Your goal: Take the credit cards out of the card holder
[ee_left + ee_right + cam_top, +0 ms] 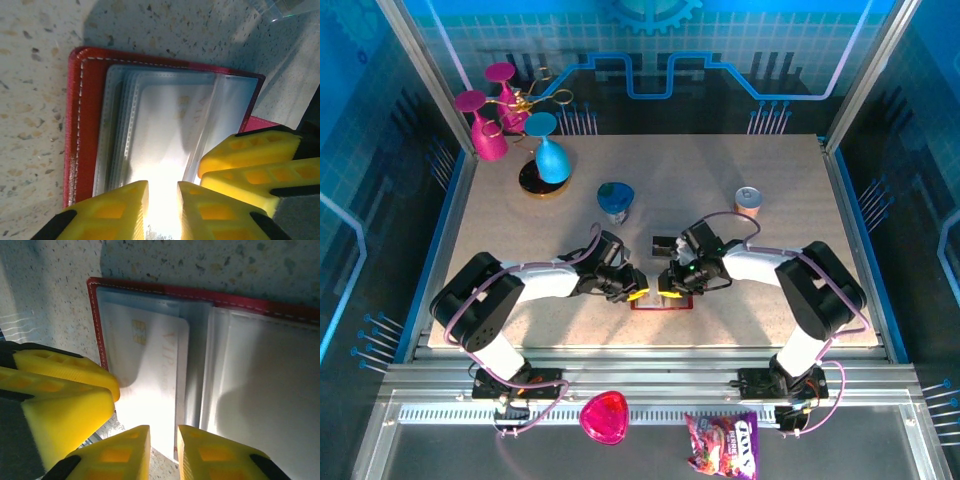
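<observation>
Top external: both arms fold inward, left gripper and right gripper nose to nose, low over one open card holder at the table's front middle. Right wrist: one credit card sits in its sleeve. Each jaw pair stands slightly apart; clamped or not, can't tell.

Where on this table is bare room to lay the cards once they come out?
Bare: the right side between the can and the table edge, and the left side just below the blue goblet. Crowded: front centre, where the left gripper and right gripper meet over the card holder.
</observation>
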Action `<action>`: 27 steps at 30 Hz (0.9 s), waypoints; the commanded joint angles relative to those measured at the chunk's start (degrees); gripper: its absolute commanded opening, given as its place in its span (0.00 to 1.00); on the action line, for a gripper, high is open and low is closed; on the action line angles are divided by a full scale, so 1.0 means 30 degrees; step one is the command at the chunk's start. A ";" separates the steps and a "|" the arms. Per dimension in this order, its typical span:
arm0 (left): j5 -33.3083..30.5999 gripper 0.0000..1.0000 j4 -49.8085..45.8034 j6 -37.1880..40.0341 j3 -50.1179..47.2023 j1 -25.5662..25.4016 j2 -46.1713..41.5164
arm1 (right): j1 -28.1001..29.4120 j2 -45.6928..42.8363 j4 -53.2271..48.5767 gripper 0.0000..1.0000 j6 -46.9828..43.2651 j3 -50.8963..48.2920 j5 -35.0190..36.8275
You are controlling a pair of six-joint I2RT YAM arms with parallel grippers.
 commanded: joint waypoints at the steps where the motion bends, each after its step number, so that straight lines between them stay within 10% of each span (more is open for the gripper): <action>1: -0.0166 0.20 0.0232 0.0200 -0.0395 0.0181 -0.0183 | 0.0296 0.0363 0.0424 0.21 0.0230 0.0609 -0.0185; 27: -0.0177 0.19 0.0178 0.0301 -0.0666 0.0428 -0.0446 | 0.0332 0.0738 -0.1587 0.29 -0.0831 0.1003 0.1310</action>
